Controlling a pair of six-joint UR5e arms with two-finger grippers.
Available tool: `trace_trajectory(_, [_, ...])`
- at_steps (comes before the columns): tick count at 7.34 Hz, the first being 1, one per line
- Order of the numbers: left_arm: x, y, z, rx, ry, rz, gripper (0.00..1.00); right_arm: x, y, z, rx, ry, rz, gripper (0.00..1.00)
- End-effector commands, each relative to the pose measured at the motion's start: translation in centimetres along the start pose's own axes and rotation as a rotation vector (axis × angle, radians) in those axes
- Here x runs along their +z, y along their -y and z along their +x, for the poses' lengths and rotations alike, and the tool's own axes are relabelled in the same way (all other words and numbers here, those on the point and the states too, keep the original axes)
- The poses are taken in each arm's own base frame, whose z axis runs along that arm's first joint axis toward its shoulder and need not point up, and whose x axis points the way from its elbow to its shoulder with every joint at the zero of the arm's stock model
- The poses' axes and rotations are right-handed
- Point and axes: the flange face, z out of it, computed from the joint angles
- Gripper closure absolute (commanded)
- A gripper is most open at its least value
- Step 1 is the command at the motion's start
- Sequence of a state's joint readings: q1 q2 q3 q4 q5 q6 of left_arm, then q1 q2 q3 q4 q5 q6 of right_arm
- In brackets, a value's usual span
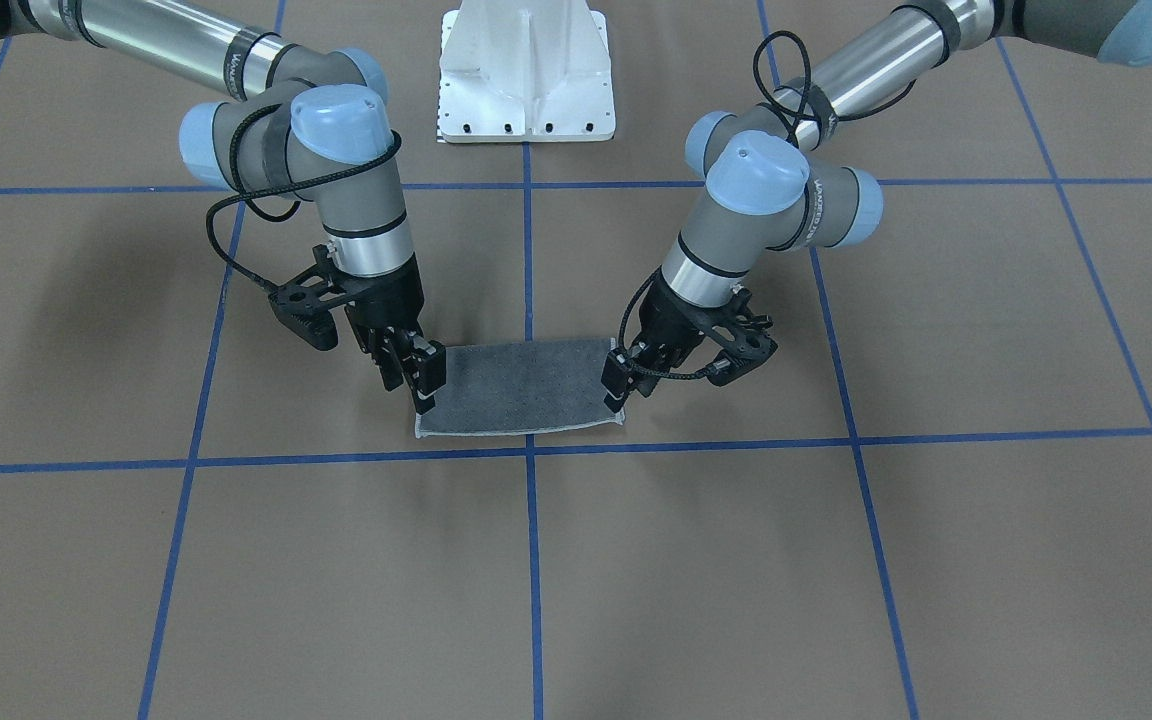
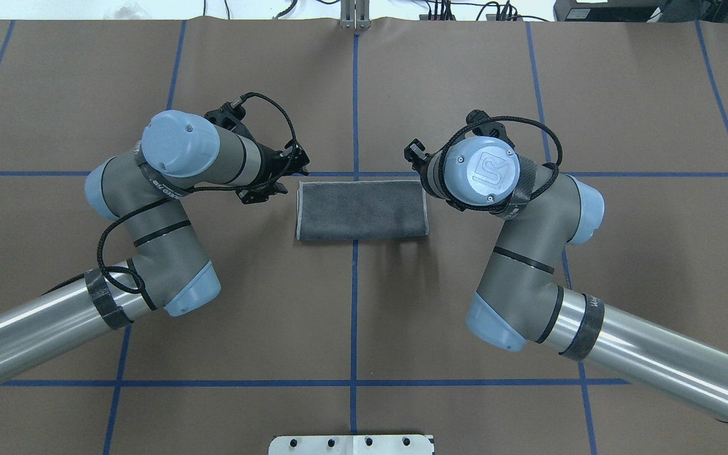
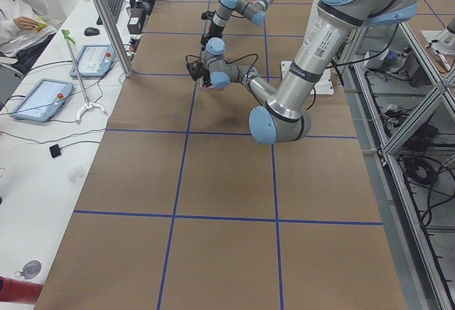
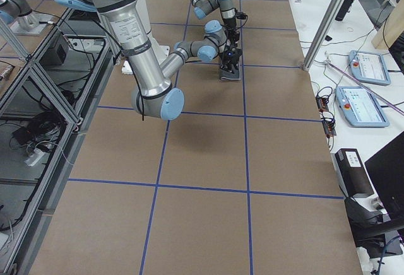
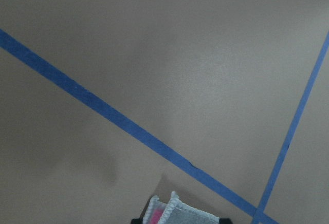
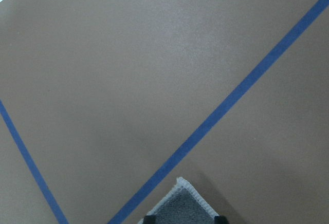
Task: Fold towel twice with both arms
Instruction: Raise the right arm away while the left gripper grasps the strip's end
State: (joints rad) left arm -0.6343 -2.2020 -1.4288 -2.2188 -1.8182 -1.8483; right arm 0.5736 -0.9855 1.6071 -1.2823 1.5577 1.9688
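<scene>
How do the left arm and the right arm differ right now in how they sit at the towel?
From overhead, the right arm shows its wrist cap facing straight up at the camera; the left arm has its cap tilted sideways. In the wrist views, the corner of the towel at the left gripper shows pink between layers; the corner at the right gripper shows only grey. Both grippers hang at opposite short ends of the once-folded towel.
</scene>
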Motion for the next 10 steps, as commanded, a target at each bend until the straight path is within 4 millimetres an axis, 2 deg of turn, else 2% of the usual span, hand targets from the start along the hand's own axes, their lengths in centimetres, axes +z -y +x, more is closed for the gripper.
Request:
trace_trajectory(1, [-0.3, -0.3, 0.3, 0.009, -0.013, -0.013, 0.10, -0.2, 2.0, -0.4, -0.064, -0.005, -0.008, 0.00])
trace_trajectory(2, [-0.4, -0.5, 0.2, 0.012, -0.012, -0.016, 0.00, -0.4, 3.3, -0.5, -0.131, -0.013, -0.032, 0.00])
trace_trajectory(4, [-0.8, -1.5, -0.3, 0.014, 0.002, -0.077, 0.00, -1.1, 7.9, -0.4, -0.289, -0.040, -0.095, 0.00])
trace_trajectory(5, [-1.1, -2.0, -0.6, 0.018, -0.001, -0.085, 0.00, -1.2, 10.9, 0.6, -0.376, -0.058, -0.124, 0.00])
trace_trajectory(6, [-0.4, -3.5, -1.1, 0.028, 0.009, -0.099, 0.00, -1.2, 13.6, 1.7, -0.460, -0.069, -0.142, 0.00])
trace_trajectory(7, [0.1, -4.4, -1.4, 0.034, 0.016, -0.108, 0.00, -1.4, 15.5, 2.7, -0.527, -0.073, -0.156, 0.00])
trace_trajectory(8, [0.9, -5.9, -2.5, 0.040, 0.034, -0.125, 0.01, -1.7, 16.3, 2.8, -0.530, -0.071, -0.163, 0.00])
trace_trajectory(10, [1.2, -5.7, -3.2, 0.038, 0.045, -0.123, 0.15, -2.3, 18.4, 3.1, -0.579, -0.064, -0.183, 0.00])
